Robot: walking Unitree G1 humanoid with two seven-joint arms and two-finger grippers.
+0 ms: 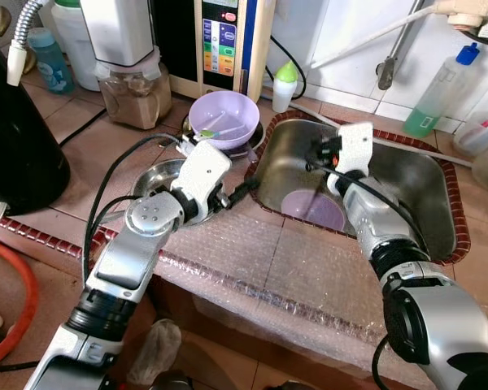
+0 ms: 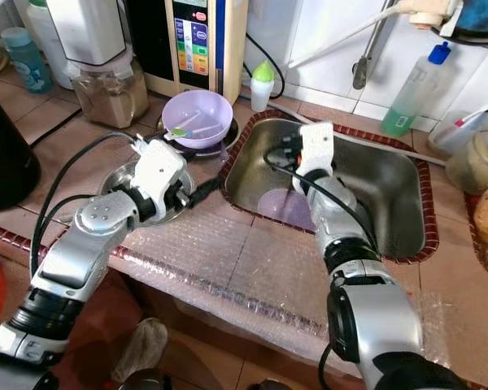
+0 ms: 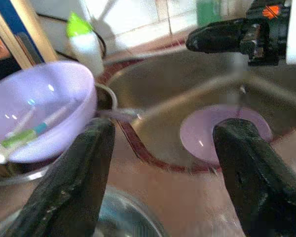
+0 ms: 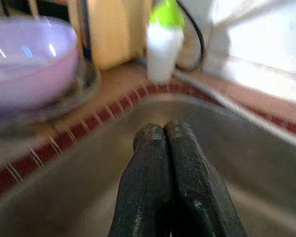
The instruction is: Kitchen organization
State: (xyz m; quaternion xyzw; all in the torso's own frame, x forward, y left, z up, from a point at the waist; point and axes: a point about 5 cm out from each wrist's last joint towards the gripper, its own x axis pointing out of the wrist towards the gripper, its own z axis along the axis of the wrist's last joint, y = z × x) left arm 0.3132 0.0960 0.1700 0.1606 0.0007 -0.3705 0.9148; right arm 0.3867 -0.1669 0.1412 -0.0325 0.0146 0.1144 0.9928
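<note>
A lilac bowl (image 1: 224, 118) with a green-and-white utensil in it stands on the counter left of the steel sink (image 1: 427, 191). Down in the sink lies a lilac dish (image 1: 313, 210). My left gripper (image 1: 246, 188) hovers over the counter at the sink's left rim, open with nothing between its fingers (image 3: 89, 163); in its wrist view the bowl (image 3: 34, 108) and the dish (image 3: 222, 131) lie ahead. Over the sink's left half my right gripper (image 1: 315, 153) is shut on nothing, its fingers (image 4: 163, 148) pressed together. A steel bowl (image 1: 159, 172) sits under my left wrist.
A white bottle with a green cap (image 1: 285, 85) stands behind the sink corner, and a green soap bottle (image 1: 437, 96) at the back right. A blender jar of brown powder (image 1: 134, 96), a water dispenser (image 1: 221, 41) and a black appliance (image 1: 16, 150) crowd the left. Bubble wrap (image 1: 252, 260) covers the front counter.
</note>
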